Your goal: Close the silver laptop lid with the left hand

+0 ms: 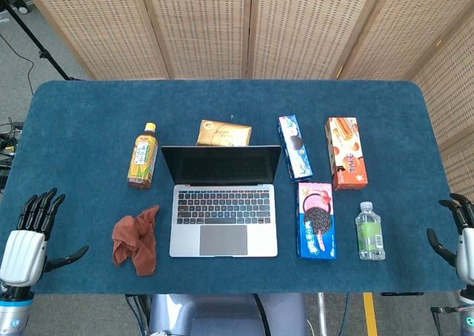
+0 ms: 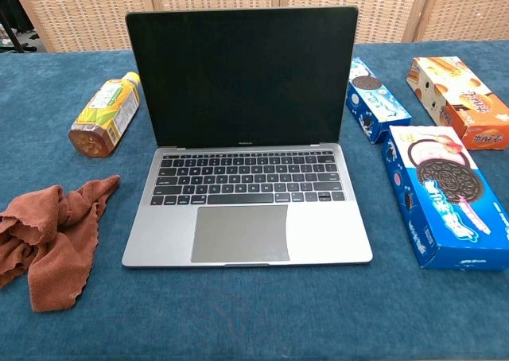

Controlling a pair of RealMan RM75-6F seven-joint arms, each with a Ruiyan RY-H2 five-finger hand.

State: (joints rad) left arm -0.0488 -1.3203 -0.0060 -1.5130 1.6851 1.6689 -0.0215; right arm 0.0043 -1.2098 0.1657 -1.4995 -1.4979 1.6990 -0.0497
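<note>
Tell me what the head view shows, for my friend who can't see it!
An open silver laptop sits mid-table on blue cloth, with a tea bottle and brown rag left, snack boxes right. The left hand waits open at the near-left corner.

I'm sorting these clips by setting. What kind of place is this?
Probably a lab or test room, not a home: a blue cloth-covered table staged with snacks and a laptop, perforated screens behind, and a tripod leg.
</note>
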